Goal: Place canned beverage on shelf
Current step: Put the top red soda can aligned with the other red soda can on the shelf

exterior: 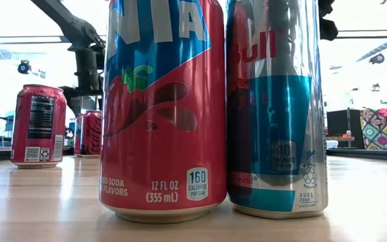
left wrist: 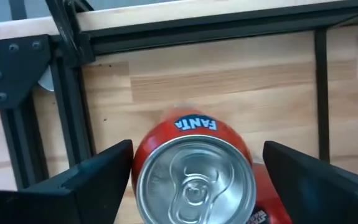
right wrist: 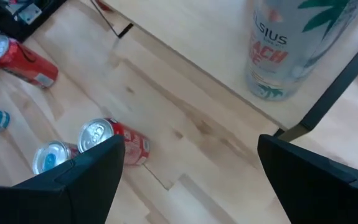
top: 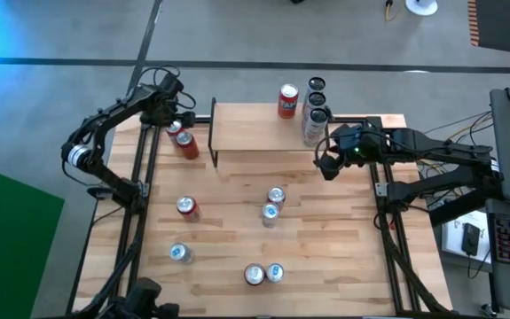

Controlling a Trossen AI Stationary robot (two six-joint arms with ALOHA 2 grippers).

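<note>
Left pincer (left wrist: 194,180), fingers apart, hangs right over an upright red can (left wrist: 194,177) just left of the shelf (top: 263,128); right pincer (right wrist: 185,180), also apart, waits at the shelf's right end.

Surface (top: 325,257): light wood slats, black frame. Shelf (top: 255,128): light-wood top, black legs. Fanta can (exterior: 163,107): red w/ blue band, white lettering, silver rim. Red Bull can (exterior: 274,107): silver, blue panel, red side. Coke can (exterior: 38,126): red, white label print. Tall can (right wrist: 278,50): silver-white, green leaf print, orange text. Floor (top: 59,44): grey; green patch lower left. Arms: black.
</note>
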